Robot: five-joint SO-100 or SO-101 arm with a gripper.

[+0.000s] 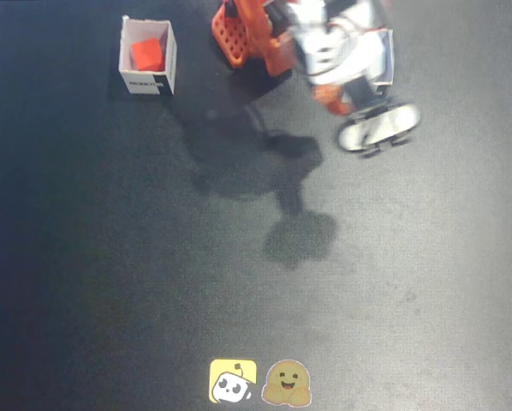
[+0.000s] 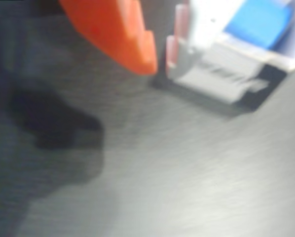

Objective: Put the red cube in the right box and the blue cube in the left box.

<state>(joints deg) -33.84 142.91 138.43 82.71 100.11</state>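
Note:
The red cube (image 1: 146, 54) lies inside a small white box (image 1: 126, 53) at the top left of the fixed view. In the wrist view the blue cube (image 2: 258, 22) sits inside another white box (image 2: 221, 81) at the upper right. My gripper (image 2: 161, 66) hangs just left of that box, above the dark mat, its orange finger (image 2: 118, 34) and white finger (image 2: 199, 29) nearly touching with nothing between them. In the fixed view the orange and white arm (image 1: 333, 60) covers most of this second box; only a white edge (image 1: 388, 60) shows.
The arm's orange base (image 1: 239, 34) stands at the top centre of the fixed view. Its shadow (image 1: 264, 171) falls across the dark mat. Two small stickers (image 1: 233, 381) (image 1: 287, 383) lie at the bottom edge.

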